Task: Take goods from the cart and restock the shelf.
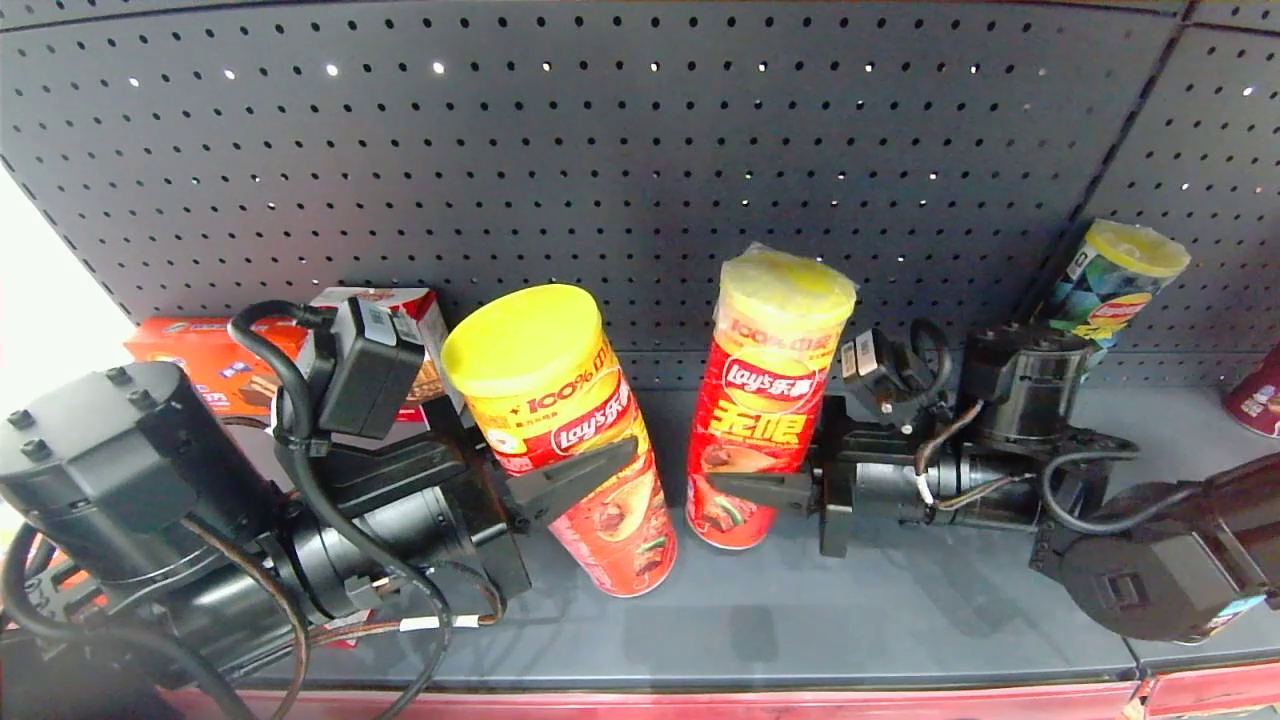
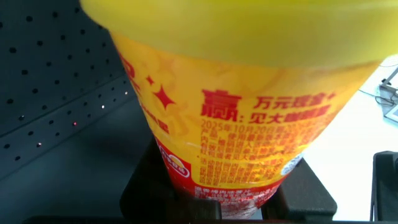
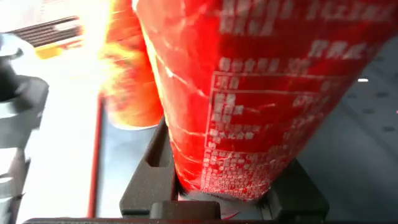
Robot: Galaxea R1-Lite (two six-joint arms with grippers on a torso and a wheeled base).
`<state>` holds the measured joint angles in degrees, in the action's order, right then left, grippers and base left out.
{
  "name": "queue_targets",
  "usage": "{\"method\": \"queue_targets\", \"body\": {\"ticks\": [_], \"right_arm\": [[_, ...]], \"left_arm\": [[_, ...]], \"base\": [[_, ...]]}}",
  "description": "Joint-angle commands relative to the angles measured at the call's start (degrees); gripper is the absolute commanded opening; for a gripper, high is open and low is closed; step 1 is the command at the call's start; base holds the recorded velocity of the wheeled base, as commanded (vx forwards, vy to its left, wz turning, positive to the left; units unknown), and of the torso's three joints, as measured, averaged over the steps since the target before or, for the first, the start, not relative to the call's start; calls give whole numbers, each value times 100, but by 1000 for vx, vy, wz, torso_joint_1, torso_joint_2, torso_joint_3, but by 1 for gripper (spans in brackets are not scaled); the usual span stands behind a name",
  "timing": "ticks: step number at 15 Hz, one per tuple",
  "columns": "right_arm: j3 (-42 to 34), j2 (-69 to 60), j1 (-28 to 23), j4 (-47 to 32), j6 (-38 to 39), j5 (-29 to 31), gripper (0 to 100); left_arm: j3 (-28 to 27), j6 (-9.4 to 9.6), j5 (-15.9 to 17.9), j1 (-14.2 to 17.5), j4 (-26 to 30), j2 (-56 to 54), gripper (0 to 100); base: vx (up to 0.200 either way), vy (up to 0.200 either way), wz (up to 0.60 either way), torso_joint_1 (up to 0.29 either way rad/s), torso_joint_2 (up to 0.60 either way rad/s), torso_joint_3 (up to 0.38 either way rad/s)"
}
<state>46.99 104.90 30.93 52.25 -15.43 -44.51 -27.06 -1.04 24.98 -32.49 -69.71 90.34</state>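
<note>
Two red chip cans are over the grey shelf (image 1: 860, 610). The left can (image 1: 560, 430) has a bare yellow lid and tilts, its top leaning to the left. My left gripper (image 1: 585, 480) is shut on its lower half; the left wrist view shows this can (image 2: 236, 124) between the fingers (image 2: 143, 193). The right can (image 1: 765, 400) has a film-wrapped yellow lid and stands nearly upright, base just above the shelf. My right gripper (image 1: 752, 487) is shut on it low down. The right wrist view shows that can (image 3: 249, 93) close up, with the other can (image 3: 130, 81) behind it.
A black pegboard (image 1: 640, 150) backs the shelf. Red snack boxes (image 1: 200, 360) lie at the back left. A blue-and-yellow can (image 1: 1110, 280) leans on the pegboard at the back right, and a dark red can (image 1: 1262, 395) is at the far right edge. The shelf's front strip is bare.
</note>
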Motion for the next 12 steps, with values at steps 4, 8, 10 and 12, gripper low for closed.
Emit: {"method": "queue_targets", "body": {"ticks": [4, 8, 10, 12], "right_arm": [[-393, -84, 186, 154, -232, -181, 0], [-507, 66, 168, 101, -592, -181, 0], [-621, 48, 186, 110, -601, -181, 0], [-823, 4, 203, 136, -663, -181, 0]], "left_arm": [[-1, -2, 60, 146, 1, 1, 0], [-1, -2, 69, 261, 1, 1, 0], [-1, 7, 77, 384, 1, 1, 0], [-1, 7, 86, 428, 1, 1, 0]], "base": [[0, 0, 0, 0, 0, 0], [0, 0, 0, 0, 0, 0], [0, 0, 0, 0, 0, 0], [0, 0, 0, 0, 0, 0]]}}
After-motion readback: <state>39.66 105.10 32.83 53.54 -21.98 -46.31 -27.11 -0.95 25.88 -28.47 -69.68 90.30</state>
